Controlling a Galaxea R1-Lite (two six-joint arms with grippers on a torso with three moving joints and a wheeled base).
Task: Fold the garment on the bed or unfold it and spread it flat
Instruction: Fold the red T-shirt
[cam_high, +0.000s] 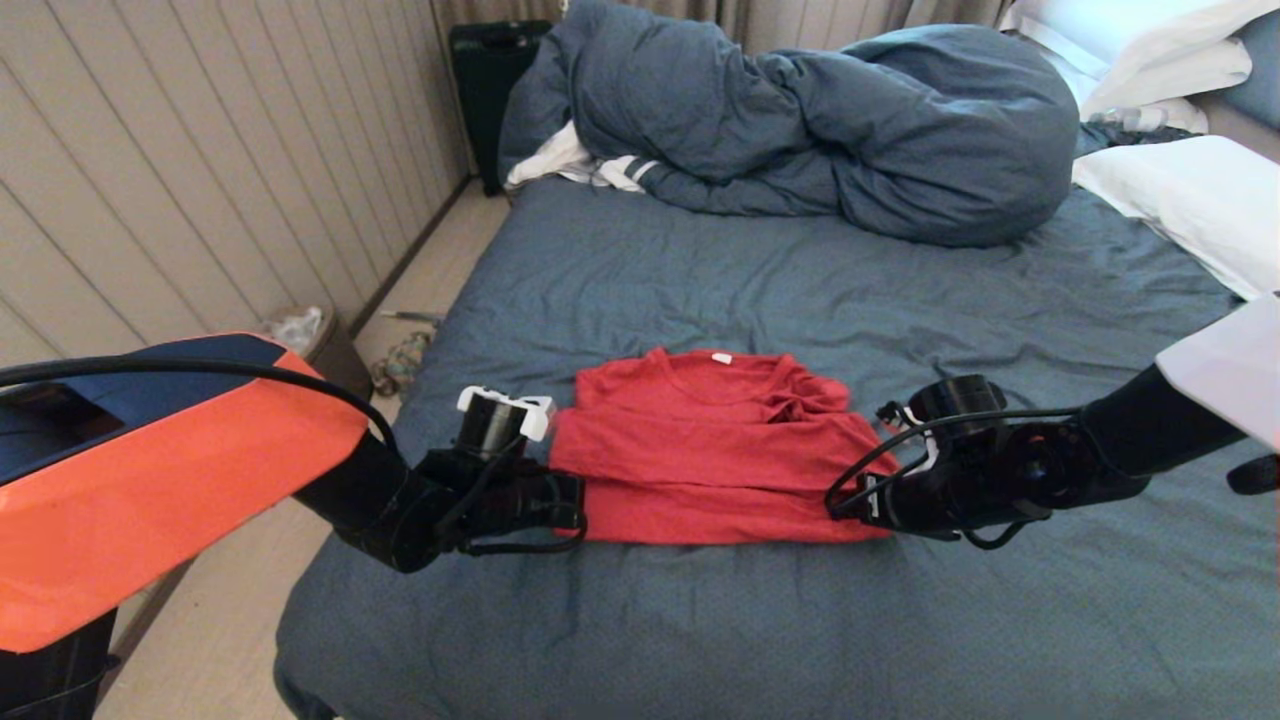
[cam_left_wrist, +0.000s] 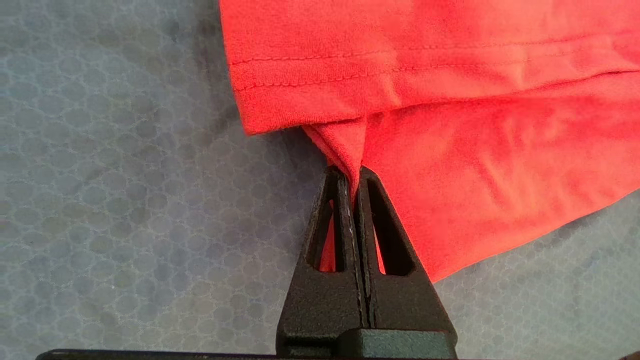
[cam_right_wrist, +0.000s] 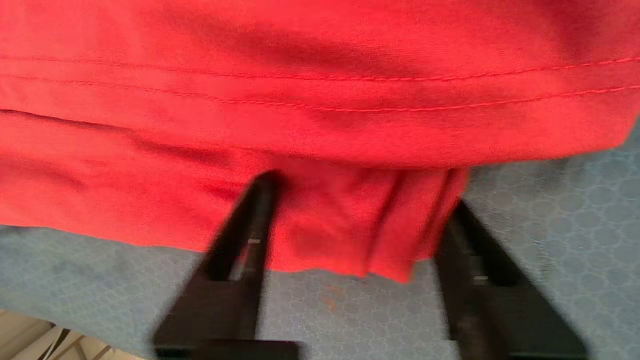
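Bed (cam_high: 700, 280): carries your folded garment (cam_high: 700, 460).
Left tool (cam_left_wrist: 354, 175): clenched on near-left corner, anchoring it.
Right tool (cam_right_wrist: 357, 225): fingers apart, straddling near-right corner, no grip yet.

Head view high over the bed (cam_high: 700, 280), both wrist views close, low, sharing the garment (cam_high: 700, 450)
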